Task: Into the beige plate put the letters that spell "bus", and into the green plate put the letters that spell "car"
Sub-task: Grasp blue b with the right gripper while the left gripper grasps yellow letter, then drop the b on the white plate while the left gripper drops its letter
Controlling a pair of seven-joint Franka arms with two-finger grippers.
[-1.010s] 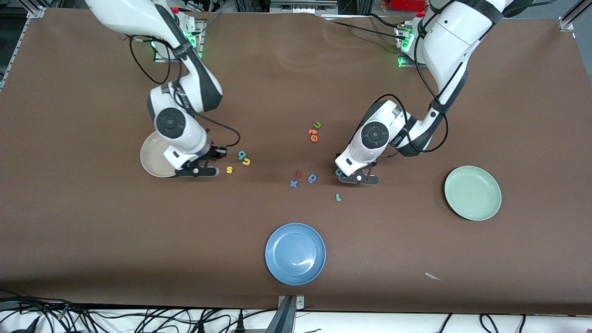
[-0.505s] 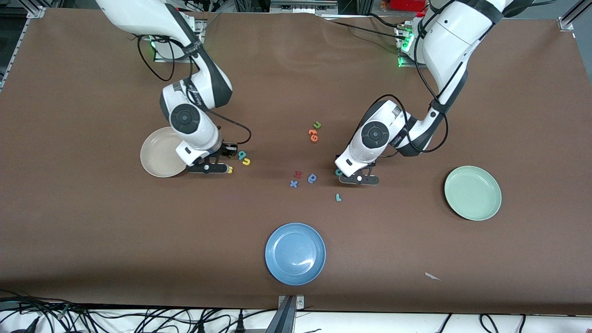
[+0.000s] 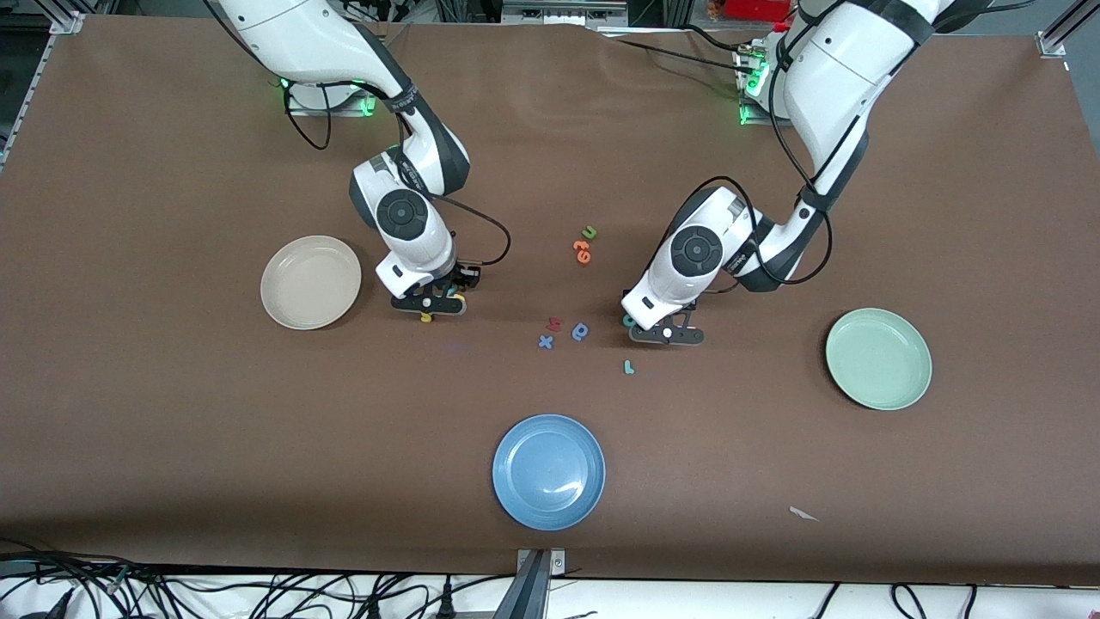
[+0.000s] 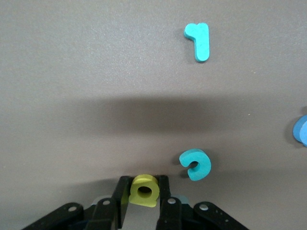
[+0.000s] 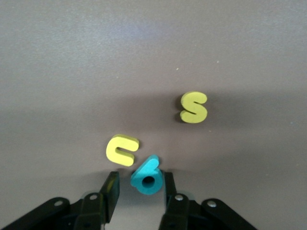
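In the left wrist view my left gripper [image 4: 144, 178] is shut on the yellow "a" [image 4: 144, 191], low at the table. The teal "c" [image 4: 195, 164] lies just beside it and the teal "r" [image 4: 199, 40] lies apart. In the front view this gripper [image 3: 669, 334] is beside the "c" [image 3: 629, 321], with the "r" [image 3: 628, 367] nearer the camera. My right gripper [image 5: 141, 175] is open around the teal "b" [image 5: 146, 176], with gaps at its fingers. The yellow "u" [image 5: 122, 149] touches the "b", and the yellow "s" [image 5: 194, 107] lies apart. The beige plate [image 3: 310, 282] and green plate [image 3: 878, 358] hold no letters.
A blue plate [image 3: 548, 471] sits near the front edge. A blue round-bowled letter [image 3: 581, 331], a red letter [image 3: 554, 324] and a blue "x" [image 3: 545, 341] lie between the grippers. Orange letters [image 3: 582, 250] and a green "u" [image 3: 589, 232] lie farther back.
My right arm has swung from over the beige plate toward the table's middle, down to the "b", "u" and "s", with its gripper now open. My left gripper's fingers closed on the yellow "a".
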